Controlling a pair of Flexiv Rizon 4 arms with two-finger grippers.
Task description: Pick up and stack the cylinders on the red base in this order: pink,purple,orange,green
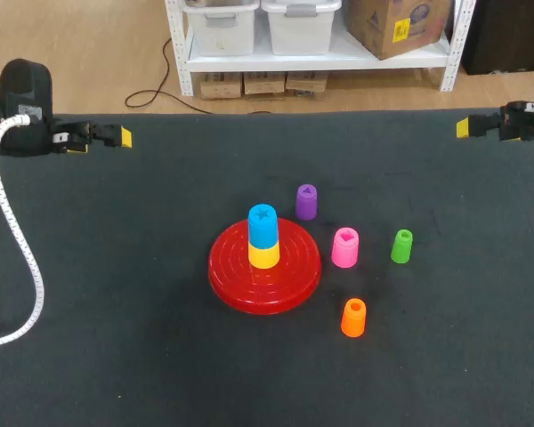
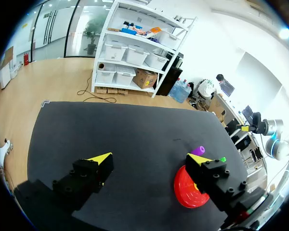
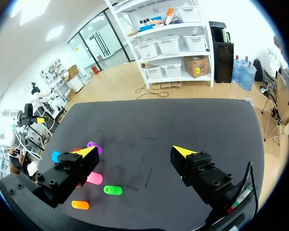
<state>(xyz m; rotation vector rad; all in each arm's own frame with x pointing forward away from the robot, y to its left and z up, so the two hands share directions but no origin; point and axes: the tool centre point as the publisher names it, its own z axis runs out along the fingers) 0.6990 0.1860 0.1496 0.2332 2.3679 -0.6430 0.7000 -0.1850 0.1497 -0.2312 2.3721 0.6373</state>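
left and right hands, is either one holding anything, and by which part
Nothing is held: the left hand and the right hand are both open, with nothing between their fingers.

A dark, matte worktop (image 1: pixel 116 294) carries a two-piece stack near its middle: a blue cylinder (image 1: pixel 262 222), with a star-shaped hollow in its top, sits upright on a yellow cylinder (image 1: pixel 263 255), their sides flush

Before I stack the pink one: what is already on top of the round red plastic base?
A yellow plastic cylinder stands at the middle of the round red base, with a blue plastic cylinder on it. They hide the base's centre.
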